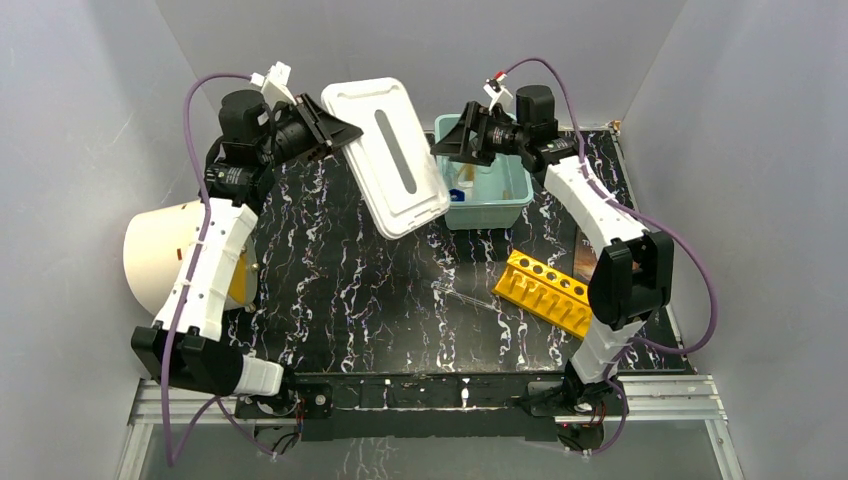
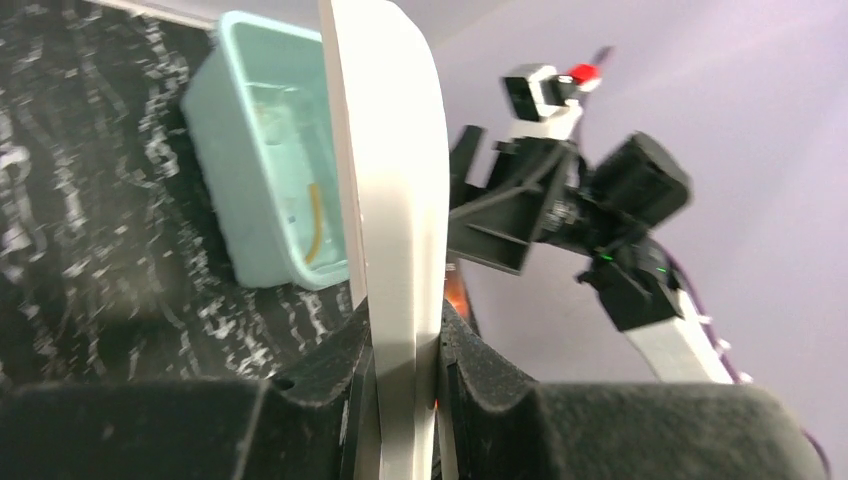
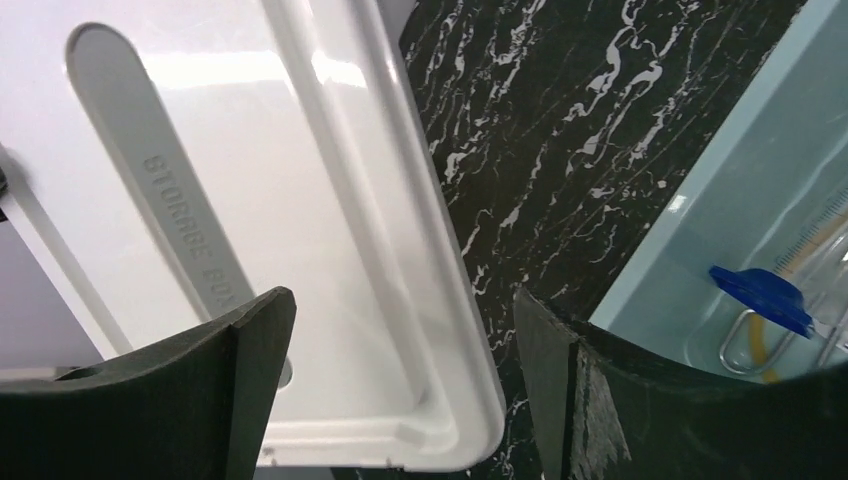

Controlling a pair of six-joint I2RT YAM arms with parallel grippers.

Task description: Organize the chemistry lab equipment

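Up off the surface, the left gripper (image 1: 335,130) is shut tight on the left edge of a white lid (image 1: 385,150). The left wrist view shows the lid's thin edge pinched between both fingers (image 2: 330,385). The lid is tipped, and its near end hangs close to the left side of a blue-green bin (image 1: 520,195). A long raised bar on the lid has the words STORAGE BOX on it.

The right gripper (image 1: 445,140) is wide open and holds nothing. It hangs by the far left corner of the bin, close to the lid's right edge.

The bin stands at the far side of the surface, a bit right of the middle. Inside it are a blue cap (image 3: 765,290) and a tan rubber tube (image 2: 315,225). Other see-through things in there are hard to make out.

The surface (image 1: 350,290) is black with white streaks, like marble. A thin glass rod (image 1: 465,297) lies on it near the middle. A yellow holed rack (image 1: 545,290) lies just right of the rod, beside the right arm. A big white drum (image 1: 165,250) sits at the left edge, partly behind the left arm. Plain pale grey walls (image 1: 80,100) close in the left, far and right sides.
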